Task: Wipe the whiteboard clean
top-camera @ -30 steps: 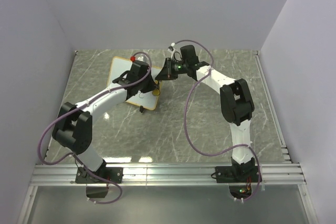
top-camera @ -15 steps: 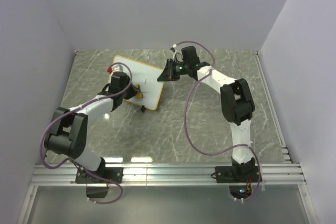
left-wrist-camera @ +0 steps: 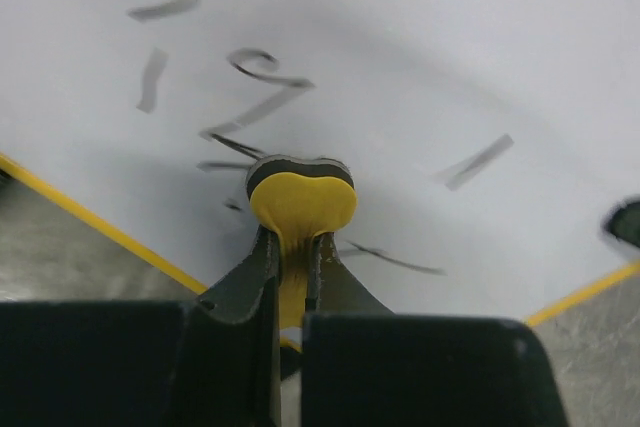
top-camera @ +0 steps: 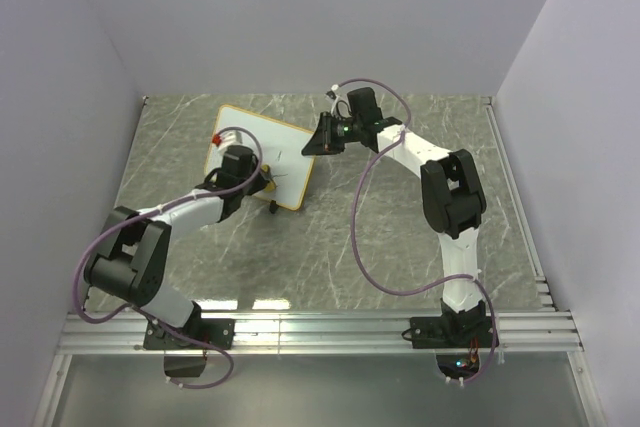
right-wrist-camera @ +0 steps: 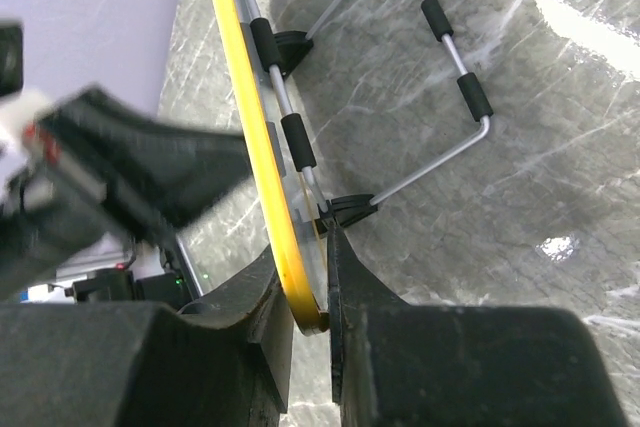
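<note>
The whiteboard [top-camera: 258, 147], white with a yellow rim, stands tilted at the back left of the table. Dark scribbles [left-wrist-camera: 255, 97] cover its face. My left gripper [top-camera: 262, 181] is shut on the small yellow eraser [left-wrist-camera: 300, 204] and presses it against the board near its lower edge. My right gripper [top-camera: 312, 147] is shut on the board's right corner; in the right wrist view its jaws clamp the yellow rim [right-wrist-camera: 268, 162]. The board's wire stand [right-wrist-camera: 440, 77] shows behind it.
The grey marble table [top-camera: 400, 237] stretches to the right and front of the board. Pale walls close in the table on three sides. An aluminium rail [top-camera: 320, 332] runs along the near edge by the arm bases.
My left gripper swept with the eraser from the board's right side to its left, then back toward the lower middle. My right gripper stayed on the board's corner.
</note>
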